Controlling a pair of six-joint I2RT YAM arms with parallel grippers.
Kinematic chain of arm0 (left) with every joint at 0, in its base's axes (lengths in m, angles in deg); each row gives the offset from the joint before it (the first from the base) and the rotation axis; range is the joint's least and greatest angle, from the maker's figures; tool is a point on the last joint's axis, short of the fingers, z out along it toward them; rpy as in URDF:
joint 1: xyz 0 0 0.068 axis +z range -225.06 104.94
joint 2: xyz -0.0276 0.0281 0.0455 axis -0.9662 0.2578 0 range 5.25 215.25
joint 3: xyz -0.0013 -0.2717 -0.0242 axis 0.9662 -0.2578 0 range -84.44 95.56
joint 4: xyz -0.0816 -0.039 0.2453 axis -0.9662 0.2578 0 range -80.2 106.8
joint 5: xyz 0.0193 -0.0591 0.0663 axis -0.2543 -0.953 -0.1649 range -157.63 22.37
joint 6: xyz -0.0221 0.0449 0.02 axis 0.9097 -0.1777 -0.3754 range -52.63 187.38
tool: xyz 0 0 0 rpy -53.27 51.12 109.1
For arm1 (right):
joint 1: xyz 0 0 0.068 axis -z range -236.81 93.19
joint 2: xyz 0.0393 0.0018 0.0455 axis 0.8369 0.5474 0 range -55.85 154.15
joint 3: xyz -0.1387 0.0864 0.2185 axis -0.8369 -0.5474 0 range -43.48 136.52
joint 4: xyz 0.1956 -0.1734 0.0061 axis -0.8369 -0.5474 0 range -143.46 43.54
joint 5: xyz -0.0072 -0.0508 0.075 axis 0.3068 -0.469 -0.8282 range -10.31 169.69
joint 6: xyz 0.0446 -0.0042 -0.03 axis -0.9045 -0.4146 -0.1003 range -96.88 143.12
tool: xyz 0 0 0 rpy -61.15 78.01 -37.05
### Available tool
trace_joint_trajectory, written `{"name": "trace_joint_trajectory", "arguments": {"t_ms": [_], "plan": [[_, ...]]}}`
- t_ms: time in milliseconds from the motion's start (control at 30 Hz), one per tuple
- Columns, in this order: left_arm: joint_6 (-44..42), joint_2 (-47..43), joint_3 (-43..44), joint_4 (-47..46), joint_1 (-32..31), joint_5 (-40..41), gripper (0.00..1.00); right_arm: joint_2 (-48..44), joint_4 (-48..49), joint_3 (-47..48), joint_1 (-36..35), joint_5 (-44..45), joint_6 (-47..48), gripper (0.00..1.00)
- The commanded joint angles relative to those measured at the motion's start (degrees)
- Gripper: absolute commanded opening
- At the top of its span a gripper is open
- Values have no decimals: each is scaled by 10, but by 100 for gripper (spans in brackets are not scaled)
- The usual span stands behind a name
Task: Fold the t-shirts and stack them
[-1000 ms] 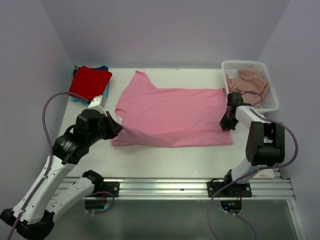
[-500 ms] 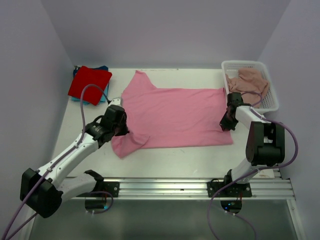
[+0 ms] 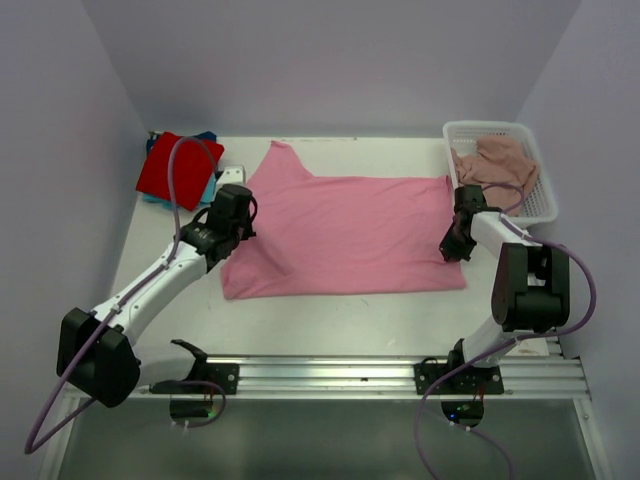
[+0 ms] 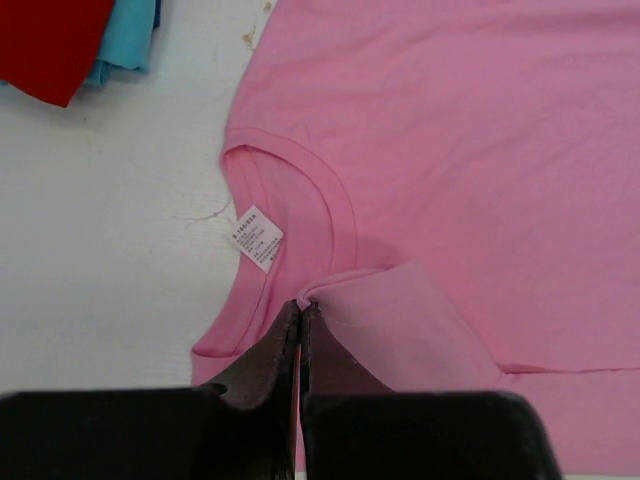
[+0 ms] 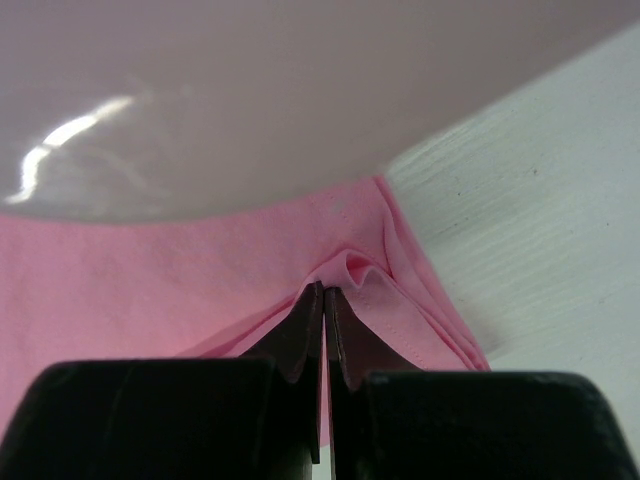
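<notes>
The bright pink t-shirt [image 3: 350, 230] lies spread on the white table, its collar and label [image 4: 256, 238] toward the left. My left gripper [image 3: 238, 218] is shut on a fold of its near-left sleeve [image 4: 400, 320], lifted over the shirt just below the collar; its tip [image 4: 302, 306] pinches the cloth edge. My right gripper [image 3: 452, 245] is shut on the puckered hem [image 5: 350, 270] at the shirt's right edge. A folded red t-shirt [image 3: 180, 165] lies on a teal-blue one [image 3: 209, 188] at the back left. A dusty-pink t-shirt [image 3: 500, 160] fills the basket.
The white mesh basket [image 3: 490, 127] stands at the back right, its wall [image 5: 250, 100] close above my right gripper. Lilac walls close in the table on three sides. The metal rail [image 3: 330, 375] runs along the near edge.
My left arm has swung away from the near edge toward the back, carrying the pink shirt's near-left corner up and over onto the shirt. The right arm has not moved.
</notes>
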Motion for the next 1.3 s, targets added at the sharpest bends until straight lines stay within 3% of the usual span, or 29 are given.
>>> {"name": "trace_joint_trajectory", "arguments": {"t_ms": [0,433,933,1267], "plan": [[-42,4,30,-57,7,31,0,-5,10,-3,-2,13,3,0],[-62,80,32,-101,26,-5,0,-3,10,-3,-2,14,3,0],[-10,98,1,-23,46,19,0,-6,10,-7,-2,13,3,0],[2,112,-38,-38,61,-6,1,-6,12,-7,-2,11,3,0]]}}
